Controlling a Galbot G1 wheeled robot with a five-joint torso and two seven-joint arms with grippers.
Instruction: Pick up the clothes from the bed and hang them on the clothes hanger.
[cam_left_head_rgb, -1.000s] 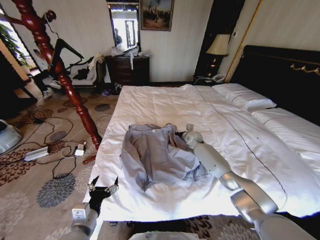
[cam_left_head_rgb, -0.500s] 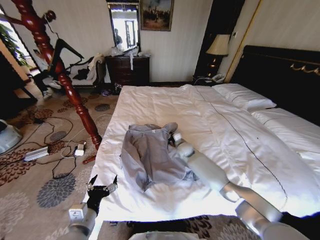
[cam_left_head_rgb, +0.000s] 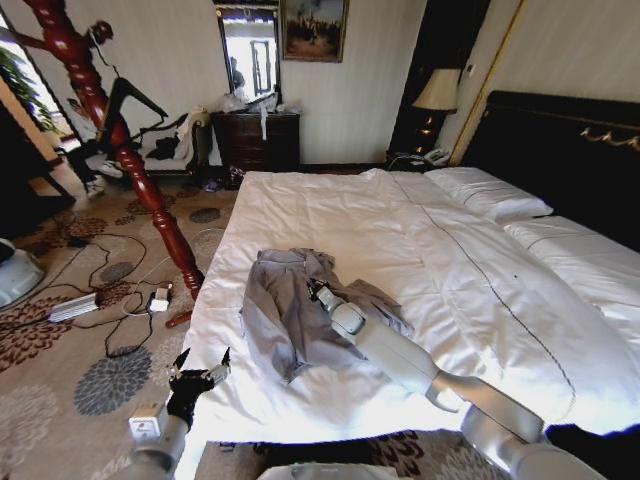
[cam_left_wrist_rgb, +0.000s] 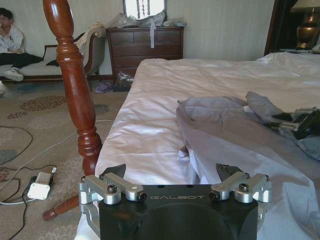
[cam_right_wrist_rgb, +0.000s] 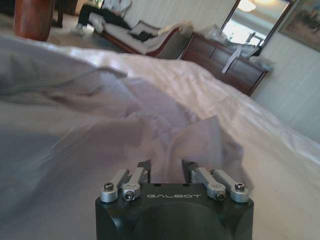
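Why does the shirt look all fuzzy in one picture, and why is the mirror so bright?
Right wrist view: the shirt sits very close to the camera, so its cloth blurs, while the right gripper looks sharp. Head view: the mirror glares white with reflected light, and the straight walls bend near the edges. Left wrist view: the bed shines pale.

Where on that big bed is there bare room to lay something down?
Free: the white duvet of the bed between the shirt and the pillows, and the stretch right of the dark seam. Crowded: the near left part, where the right tool works on the shirt; the left tool hangs off that bed edge.
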